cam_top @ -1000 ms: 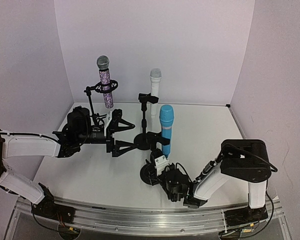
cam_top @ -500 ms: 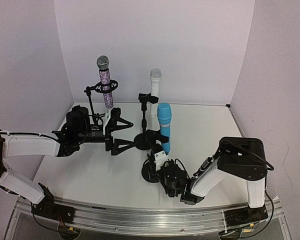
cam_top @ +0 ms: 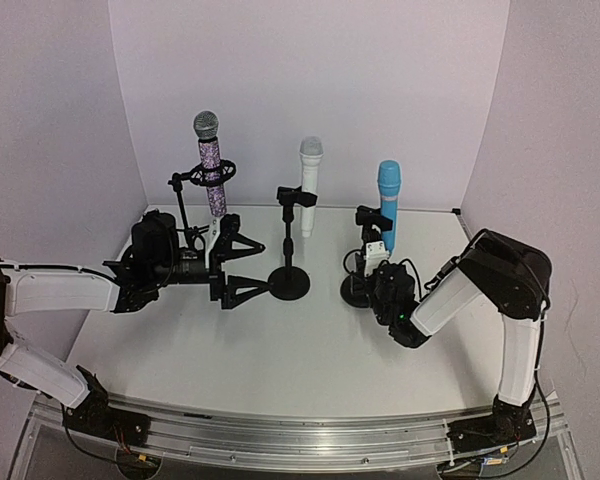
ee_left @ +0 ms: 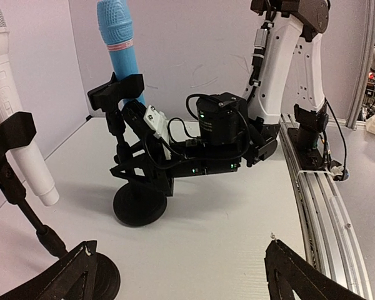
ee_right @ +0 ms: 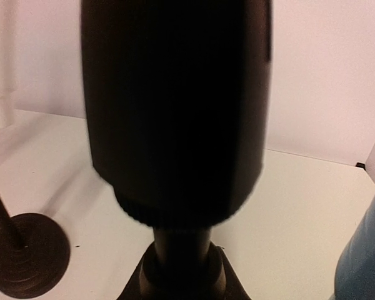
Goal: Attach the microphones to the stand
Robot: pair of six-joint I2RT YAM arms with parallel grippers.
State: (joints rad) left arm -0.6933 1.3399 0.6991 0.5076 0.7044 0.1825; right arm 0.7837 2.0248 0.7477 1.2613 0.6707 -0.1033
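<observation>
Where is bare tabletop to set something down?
Bare: the near strip of the white table, before left gripper and right gripper, and the far right corner beyond the light blue microphone. Crowded: the row of three black stands; right gripper clamps the rightmost stand.

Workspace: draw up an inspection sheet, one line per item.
Surface: white table, no marks seen.
Job's things: purple glitter microphone, white microphone and blue microphone, each upright in a stand.
Clutter: nothing seen.
Grippers: left gripper open, holding nothing; right gripper, fingers closed on the blue microphone's stand.
Cables: black cable along the right arm.
Surroundings: plain pale walls; metal rail at the near edge.
</observation>
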